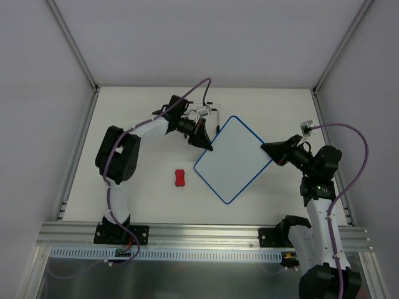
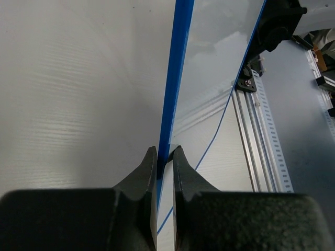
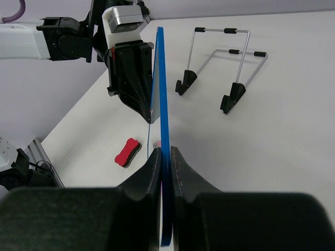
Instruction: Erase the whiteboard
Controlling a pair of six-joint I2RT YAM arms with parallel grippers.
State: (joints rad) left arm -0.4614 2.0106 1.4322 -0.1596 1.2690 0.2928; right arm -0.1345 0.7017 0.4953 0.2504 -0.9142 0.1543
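The whiteboard [image 1: 234,159] stretches between my two arms at the middle of the counter [image 1: 143,205]. Left jaws clench its blue frame on one side, right jaws the opposite side.

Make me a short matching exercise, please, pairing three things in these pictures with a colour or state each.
Things: 1 whiteboard; 2 eraser; 3 stand.
States: A red, lying loose on the table; B thin wire with black feet; C pinched at opposite sides by the left fingers and right fingers.
Pairs: 1-C; 2-A; 3-B.
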